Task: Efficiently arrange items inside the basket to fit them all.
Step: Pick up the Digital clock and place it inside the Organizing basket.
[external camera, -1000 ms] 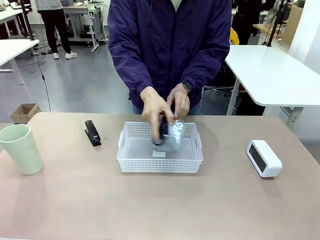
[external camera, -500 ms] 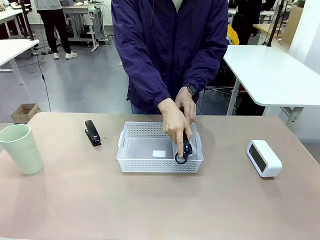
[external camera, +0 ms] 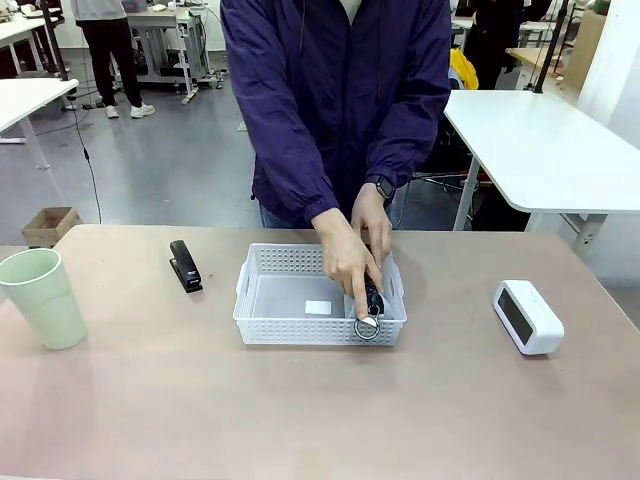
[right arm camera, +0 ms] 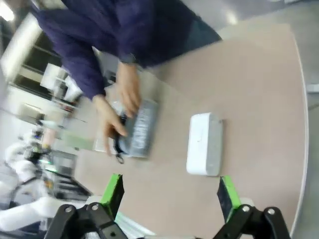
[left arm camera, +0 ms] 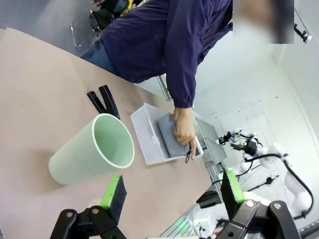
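The white basket (external camera: 300, 330) sits mid-table in front of a person. Both of the person's hands (external camera: 345, 255) press the grey pouch (external camera: 372, 299) on edge against the basket's right end, its ring (external camera: 367, 326) at the front wall. The black stapler (external camera: 185, 265) lies left of the basket, and the pale green cup (external camera: 43, 297) stands at the far left. On the right rests the white clock (external camera: 527, 316). My left gripper (left arm camera: 172, 191) is open off to the side of the cup (left arm camera: 94, 149), far from the basket (left arm camera: 149, 132). My right gripper (right arm camera: 170, 196) is open short of the clock (right arm camera: 204, 144) and pouch (right arm camera: 142, 127).
The basket's left and middle floor is bare apart from a small white label (external camera: 318, 307). White tables (external camera: 545, 150) stand beyond the far edge, and a cardboard box (external camera: 50, 225) sits on the floor at the left.
The person has shifted the pouch from the basket's middle to its right end and pushed it lower. Cup, stapler and clock have stayed put.
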You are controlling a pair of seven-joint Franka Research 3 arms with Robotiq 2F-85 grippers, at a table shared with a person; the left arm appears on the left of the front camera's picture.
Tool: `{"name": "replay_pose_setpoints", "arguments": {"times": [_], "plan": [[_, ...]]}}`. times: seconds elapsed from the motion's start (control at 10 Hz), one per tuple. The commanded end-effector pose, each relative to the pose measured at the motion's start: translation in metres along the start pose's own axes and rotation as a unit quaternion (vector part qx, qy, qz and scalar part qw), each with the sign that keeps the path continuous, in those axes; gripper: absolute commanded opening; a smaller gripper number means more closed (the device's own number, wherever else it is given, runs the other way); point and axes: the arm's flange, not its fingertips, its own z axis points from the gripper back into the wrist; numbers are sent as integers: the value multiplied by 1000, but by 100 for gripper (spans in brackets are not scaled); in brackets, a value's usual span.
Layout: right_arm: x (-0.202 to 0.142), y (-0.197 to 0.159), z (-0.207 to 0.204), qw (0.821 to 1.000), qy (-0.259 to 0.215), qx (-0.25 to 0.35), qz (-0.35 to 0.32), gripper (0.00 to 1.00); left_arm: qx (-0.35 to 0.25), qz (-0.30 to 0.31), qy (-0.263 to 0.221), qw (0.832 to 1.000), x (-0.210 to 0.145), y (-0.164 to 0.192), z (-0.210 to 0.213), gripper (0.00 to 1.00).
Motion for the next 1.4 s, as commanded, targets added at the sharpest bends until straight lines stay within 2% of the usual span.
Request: {"name": "replay_pose_setpoints", "arguments": {"times": [0.0,0.2,0.3,0.4,0.5,0.6,0.8,0.9,1.0,1.3], "plan": [[-31,67,-76,979,135,-135,75,100,-10,-14,-7,1000,0,0,2,100],[-44,104,-125,954,184,-196,133,100,-10,-14,-7,1000,0,0,2,100],[-56,116,-146,948,192,-222,123,100,-10,-14,-7,1000,0,0,2,100],[-67,118,-164,937,165,-285,114,100,-10,-14,-7,1000,0,0,2,100],[-73,119,-170,939,121,-303,109,100,-10,-14,-7,1000,0,0,2,100],[-24,135,-165,946,194,-227,126,100,-10,-14,-7,1000,0,0,2,100],[-24,135,-165,946,194,-227,126,100,-10,-14,-7,1000,0,0,2,100],[-27,142,-178,940,181,-259,126,100,-10,-14,-7,1000,0,0,2,100],[-20,140,-182,933,189,-283,119,100,-10,-14,-7,1000,0,0,2,100],[-2,99,-214,927,199,-310,66,100,-10,-14,-7,1000,0,0,2,100]]}}
